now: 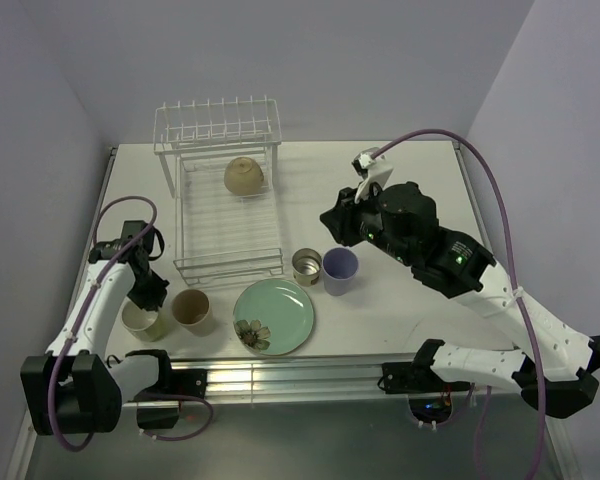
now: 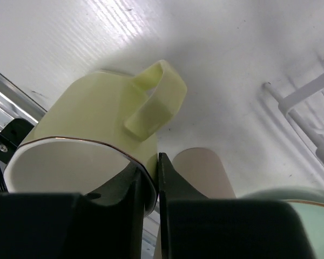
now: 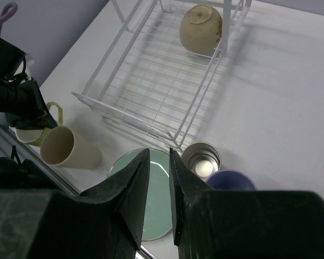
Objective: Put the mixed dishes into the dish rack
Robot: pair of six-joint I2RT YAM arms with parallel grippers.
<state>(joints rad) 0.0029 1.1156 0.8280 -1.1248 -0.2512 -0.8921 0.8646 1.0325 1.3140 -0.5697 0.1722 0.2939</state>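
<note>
The left gripper (image 2: 155, 162) is pinching the rim of the pale yellow-green mug (image 2: 92, 118), with one finger inside and one outside. The tan cup (image 2: 200, 172) is sitting just beside it on the counter (image 2: 216, 65). The right gripper (image 3: 159, 156) is hovering with its jaws slightly apart, holding nothing. Below it are the mint-green plate (image 1: 275, 312), metal cup (image 3: 201, 162) and lavender cup (image 3: 232, 179). Beyond it, the cream bowl (image 3: 201, 28) is lying in the dish rack (image 3: 124, 118).
</note>
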